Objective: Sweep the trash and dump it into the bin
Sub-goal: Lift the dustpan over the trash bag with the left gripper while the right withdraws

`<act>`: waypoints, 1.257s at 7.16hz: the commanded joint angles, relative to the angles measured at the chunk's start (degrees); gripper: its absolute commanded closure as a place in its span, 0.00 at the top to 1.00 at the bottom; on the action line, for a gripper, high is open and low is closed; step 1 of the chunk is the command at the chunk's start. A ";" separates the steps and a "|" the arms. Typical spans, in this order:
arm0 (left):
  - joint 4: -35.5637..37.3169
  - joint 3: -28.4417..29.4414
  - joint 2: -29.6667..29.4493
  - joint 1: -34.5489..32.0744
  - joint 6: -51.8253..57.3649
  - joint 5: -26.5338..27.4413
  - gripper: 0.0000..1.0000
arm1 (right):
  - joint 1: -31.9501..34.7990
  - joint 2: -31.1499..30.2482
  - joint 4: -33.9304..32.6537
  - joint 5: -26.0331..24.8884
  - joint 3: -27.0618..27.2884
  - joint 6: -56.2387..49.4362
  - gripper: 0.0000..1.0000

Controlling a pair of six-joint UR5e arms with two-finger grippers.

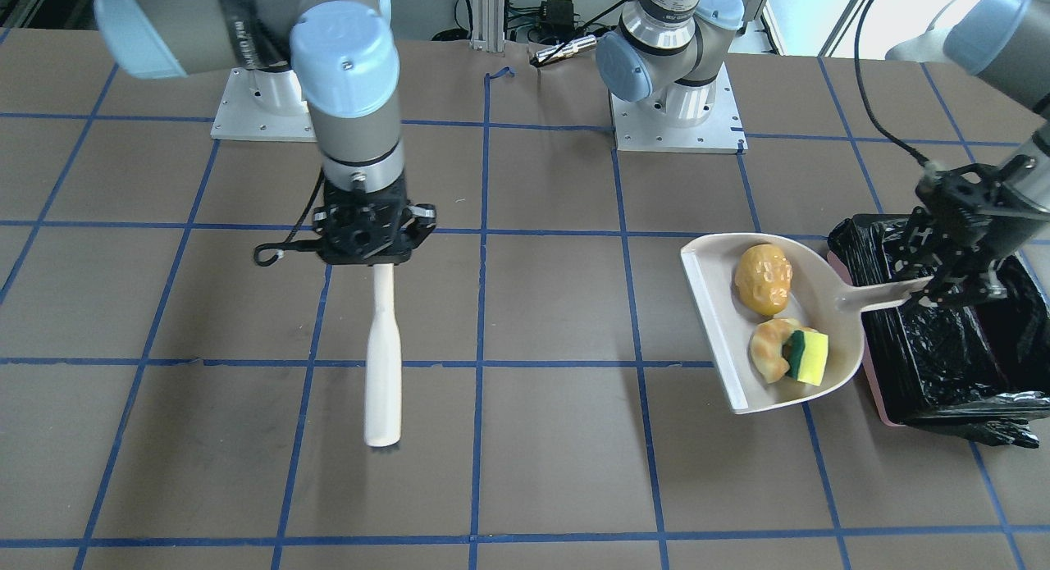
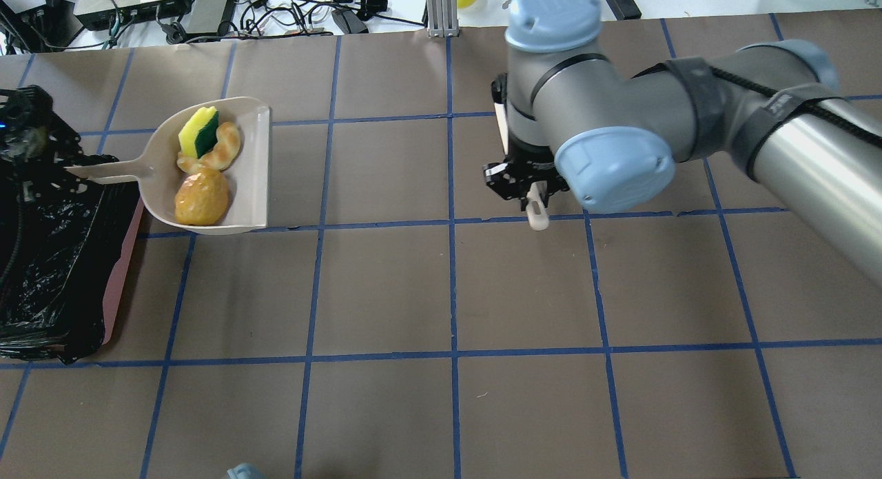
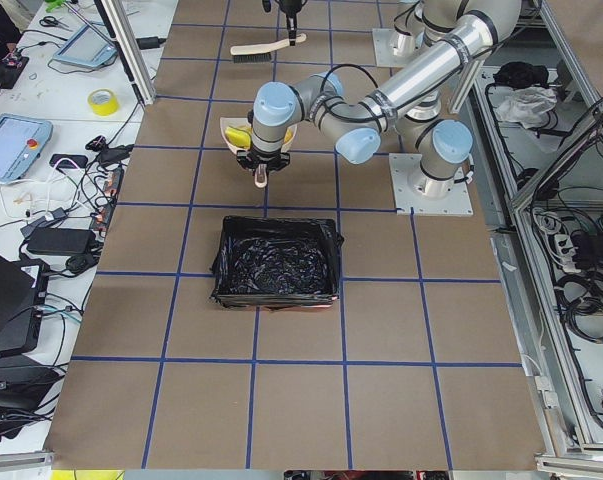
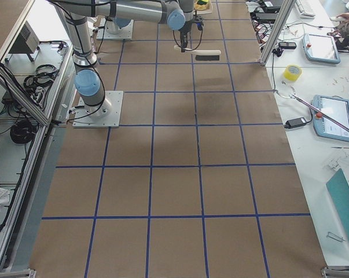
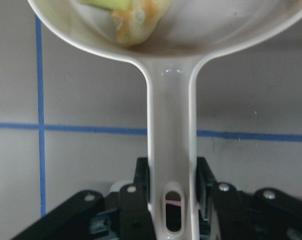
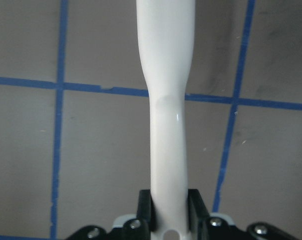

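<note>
A beige dustpan holds the trash: a golden-brown roll, a tan bagel-like ring and a yellow-green sponge block. My left gripper is shut on the dustpan's handle and holds the pan level beside the bin, a pink box lined with a black bag. The pan's back end is at the bin's edge, and the gripper is over the bag. My right gripper is shut on the handle of a white brush, far from the pan. The brush's dark bristles point down.
The two arm bases stand at the robot's side of the table, with cables and a power brick behind them. My right arm's big elbow hangs over the table on my right. Blue tape lines grid the brown tabletop.
</note>
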 commanded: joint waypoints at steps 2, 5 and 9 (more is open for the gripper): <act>-4.83 5.30 -0.58 16.36 7.55 -0.41 0.00 | -16.29 0.08 -2.56 -0.68 0.36 -21.03 0.00; -2.04 12.76 -3.56 21.86 16.80 7.81 0.00 | -20.45 -0.10 -2.84 -0.59 2.28 -24.78 0.00; 15.72 14.19 -7.53 19.78 22.73 22.84 0.00 | -24.65 0.42 -5.37 -0.15 2.11 -30.30 0.00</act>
